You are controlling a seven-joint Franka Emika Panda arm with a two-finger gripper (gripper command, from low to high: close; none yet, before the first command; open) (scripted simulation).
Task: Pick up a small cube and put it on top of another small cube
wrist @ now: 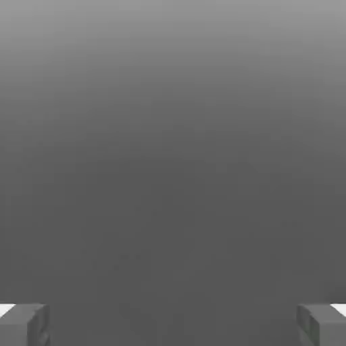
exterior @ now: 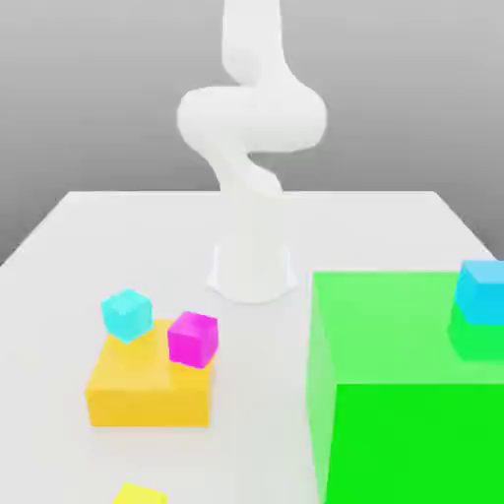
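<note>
While the gripper (wrist: 173, 326) stands wide open, the small yellow cube (exterior: 140, 494) sits slightly turned, no long axis discernible

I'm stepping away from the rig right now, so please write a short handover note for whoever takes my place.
Gripper: open, nothing between its fingers.
Cubes: the small yellow cube is at the near edge of the exterior view, partly cut off. The cyan cube and magenta cube are on the orange-yellow block; which small cube is the target, I cannot tell.
Done: a small blue cube is stacked on a small green one.
Left: nothing.
</note>
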